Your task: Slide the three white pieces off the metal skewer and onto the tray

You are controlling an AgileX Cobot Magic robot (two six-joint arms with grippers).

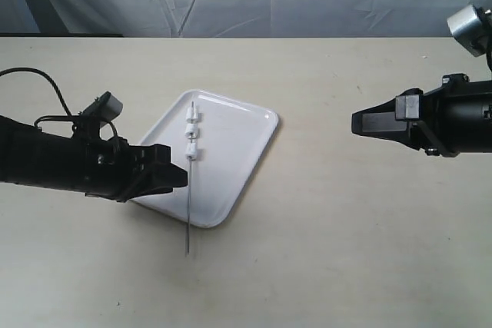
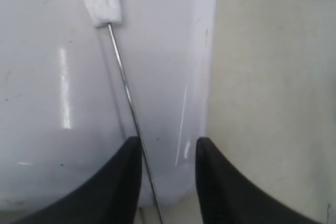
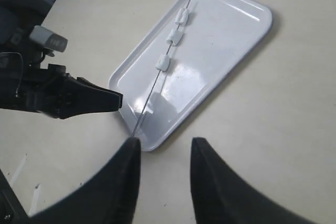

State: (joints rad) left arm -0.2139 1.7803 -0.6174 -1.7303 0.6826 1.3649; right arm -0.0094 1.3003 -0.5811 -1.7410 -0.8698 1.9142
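Gaping empty like the right pincer (image 1: 357,122), the left pincer (image 2: 168,148) is flanking the metal skewer (image 2: 128,103) lying across the tray (image 1: 246,151) with the three white pieces (image 1: 191,134) threaded on, probably risking knocking it askew on closing.

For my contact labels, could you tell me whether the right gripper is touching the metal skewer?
Apart. The exterior view shows bare table between the right gripper and the metal skewer, which lies across the tray.
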